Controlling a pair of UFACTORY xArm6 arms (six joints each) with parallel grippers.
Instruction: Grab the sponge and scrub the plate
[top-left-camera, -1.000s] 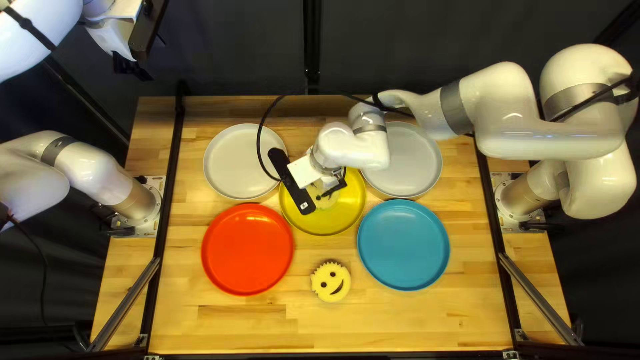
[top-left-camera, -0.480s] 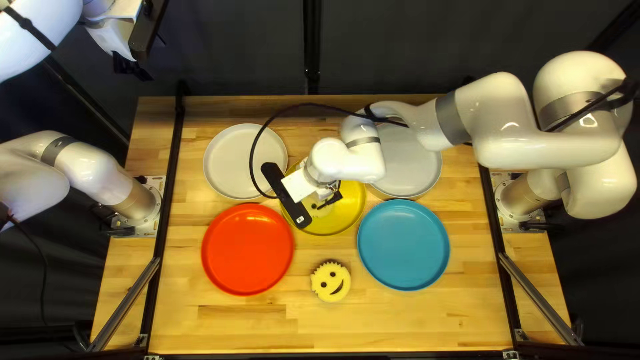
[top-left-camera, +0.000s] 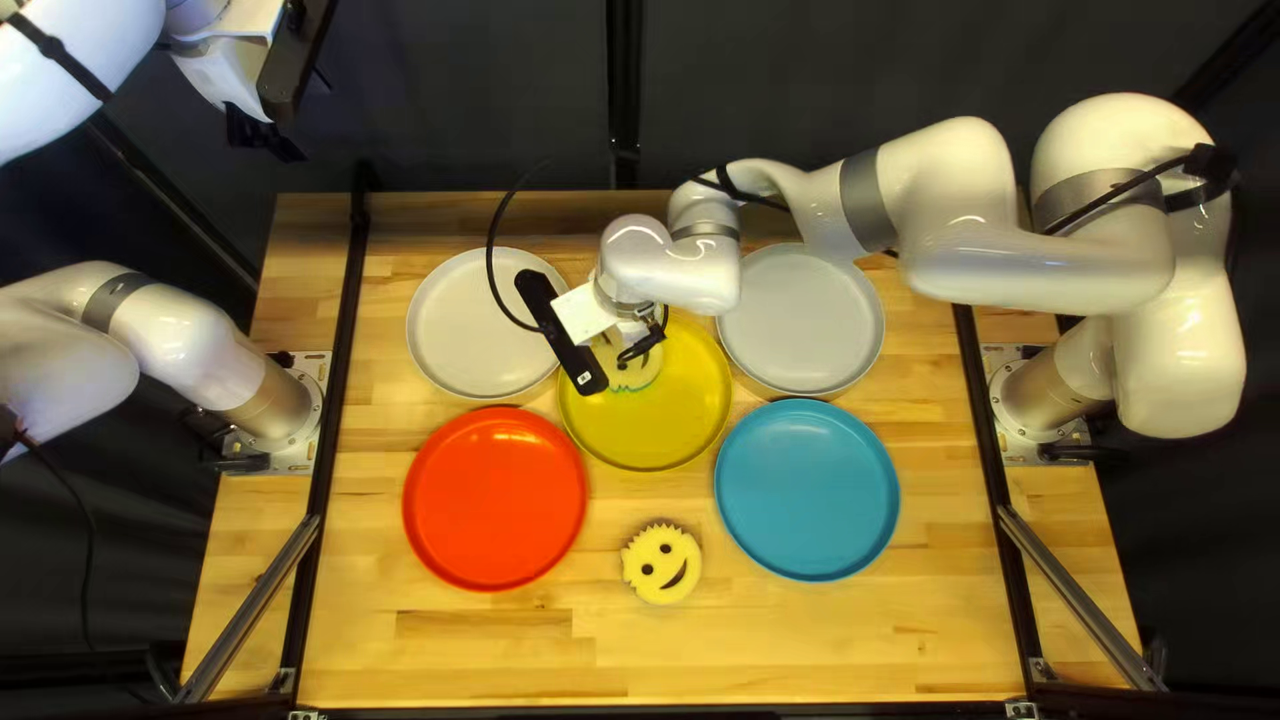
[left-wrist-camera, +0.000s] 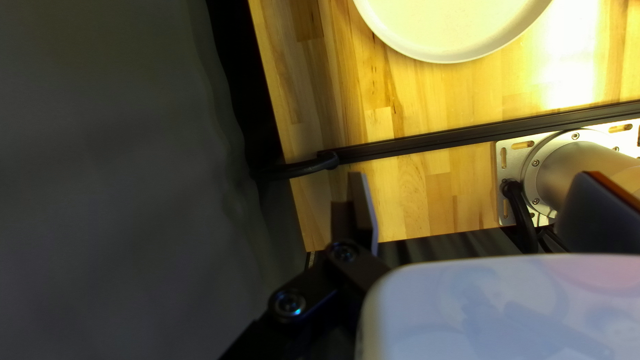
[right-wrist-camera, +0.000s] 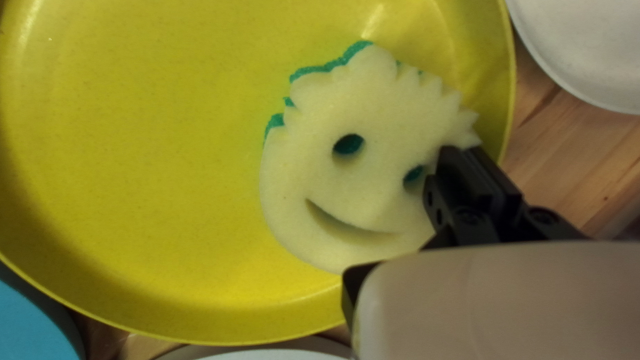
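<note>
Top left view: right gripper (top-left-camera: 624, 359) is over the yellow plate (top-left-camera: 667, 407), right at a smiley sponge (top-left-camera: 622, 375) on it. Red plate (top-left-camera: 495, 499) and blue plate (top-left-camera: 808, 490) are nearby, with a spare sponge (top-left-camera: 662, 563) between them on the table (top-left-camera: 800, 640). Left gripper (top-left-camera: 266, 139) hangs well apart from the plates.

Left wrist view: fingers (left-wrist-camera: 367, 213) spread wide, nothing held.

Right wrist view: fingers (right-wrist-camera: 467, 175) look closed together against the sponge's face near an eye; can't tell if any sponge is pinched.
</note>
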